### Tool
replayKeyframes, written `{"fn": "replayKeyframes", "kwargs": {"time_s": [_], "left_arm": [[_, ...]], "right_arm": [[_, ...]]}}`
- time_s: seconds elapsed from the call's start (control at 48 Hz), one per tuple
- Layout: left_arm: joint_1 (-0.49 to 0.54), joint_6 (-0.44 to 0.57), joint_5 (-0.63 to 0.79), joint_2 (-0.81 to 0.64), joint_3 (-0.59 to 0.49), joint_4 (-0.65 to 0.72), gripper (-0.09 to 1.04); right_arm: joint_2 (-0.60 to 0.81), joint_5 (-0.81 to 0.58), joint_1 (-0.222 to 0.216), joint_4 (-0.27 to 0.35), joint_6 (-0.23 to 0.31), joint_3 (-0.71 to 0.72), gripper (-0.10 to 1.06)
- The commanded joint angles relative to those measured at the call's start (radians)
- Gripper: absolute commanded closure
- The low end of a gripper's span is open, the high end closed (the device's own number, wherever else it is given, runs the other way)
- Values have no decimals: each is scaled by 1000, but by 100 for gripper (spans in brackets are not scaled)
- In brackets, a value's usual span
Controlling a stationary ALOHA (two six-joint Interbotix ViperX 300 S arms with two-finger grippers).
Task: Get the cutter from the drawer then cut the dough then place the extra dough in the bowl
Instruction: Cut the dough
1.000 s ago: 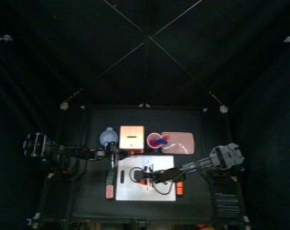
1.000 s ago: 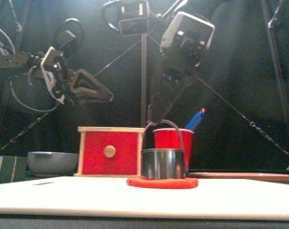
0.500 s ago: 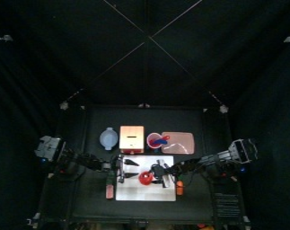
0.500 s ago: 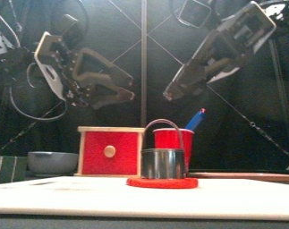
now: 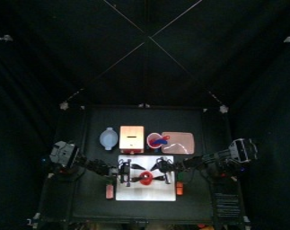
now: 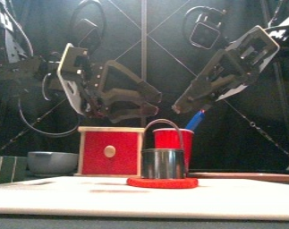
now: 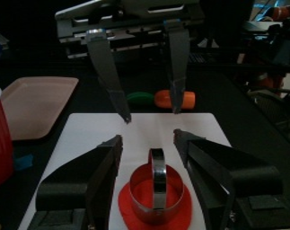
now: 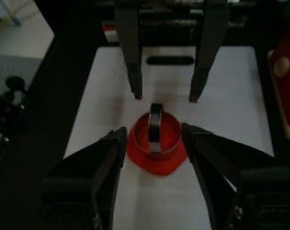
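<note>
Both claws released: left claw (image 7: 148, 137) and right claw (image 8: 154, 131) just above the cutter (image 6: 165, 163) on red dough (image 6: 161, 182).

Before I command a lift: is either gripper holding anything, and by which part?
Nothing is held. The left gripper and right gripper both hang open above the cutter, which stands untouched on the dough.
</note>
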Motion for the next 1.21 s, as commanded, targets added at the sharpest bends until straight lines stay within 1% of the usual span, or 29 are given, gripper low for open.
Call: {"fn": "replayKeyframes", "kwargs": {"time_s": [0.021, 0.083, 0.146, 0.188, 0.208, 0.292, 0.354, 0.417, 0.521, 0.562, 0.646, 0.833, 1.042, 1.208], "left_arm": [[3, 5, -9, -43, -3, -8, 8], [5, 6, -11, -46, -3, -8, 8], [3, 6, -9, -49, -2, -9, 8], [3, 5, -9, -46, -2, -9, 8], [0, 5, -11, -43, -2, -9, 8], [-5, 0, -11, -34, -2, -9, 8], [-9, -6, -11, -15, -2, -9, 8], [-23, -9, -15, 0, -6, -11, 8], [-38, -8, -18, 25, -17, -28, 8], [-38, -8, -17, 34, -18, -35, 8], [-38, -6, -18, 51, -20, -43, 8], [-37, -5, -12, 55, -18, -46, 8], [-29, -3, -8, 72, -26, -48, 9], [-21, -5, 14, 77, -31, -49, 11]], "right_arm": [[-48, -227, -3, 161, -121, 52, 11], [-40, -307, 2, 265, -216, 78, 11], [-28, -350, 11, 367, -327, 95, 11], [-17, -365, 37, 431, -391, 98, 11], [-11, -371, 60, 479, -439, 98, 11], [14, -399, 114, 583, -531, 95, 11], [44, -433, 152, 643, -572, 91, 11], [95, -486, 183, 695, -588, 91, 11], [169, -574, 213, 738, -586, 87, 11], [190, -606, 219, 755, -586, 83, 11], [227, -644, 221, 767, -588, 75, 11], [256, -647, 221, 759, -586, 63, 11], [302, -644, 224, 769, -583, 41, 11], [322, -618, 221, 762, -588, 23, 11]]}}
